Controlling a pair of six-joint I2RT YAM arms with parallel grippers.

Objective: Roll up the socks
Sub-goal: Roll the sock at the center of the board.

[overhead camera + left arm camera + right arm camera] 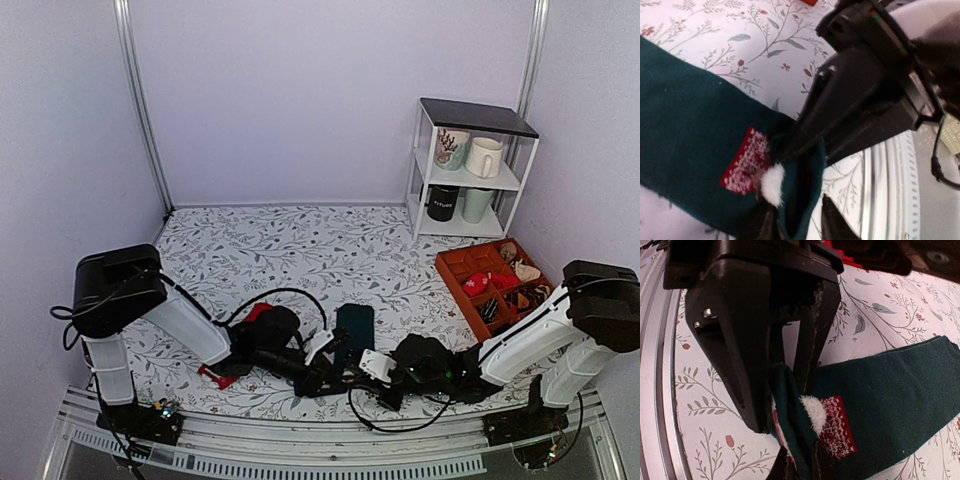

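The dark teal-green sock (354,328) lies near the front middle of the table. It carries a red patch (839,427) with a white tuft. My right gripper (802,465) is shut on the sock's near end, and in the left wrist view its fingers (805,135) converge on that end. My left gripper (797,225) meets it from the left, open, with the sock's (685,130) folded edge between its fingers. In the top view the two grippers, left (328,380) and right (350,374), touch tips. The red sock (258,312) lies mostly hidden under the left arm.
A white shelf (470,165) with mugs stands at the back right. An orange tray (455,268) of small items sits in front of it. A metal rail (300,452) runs along the near table edge, just in front of the grippers. Black cables loop around both wrists.
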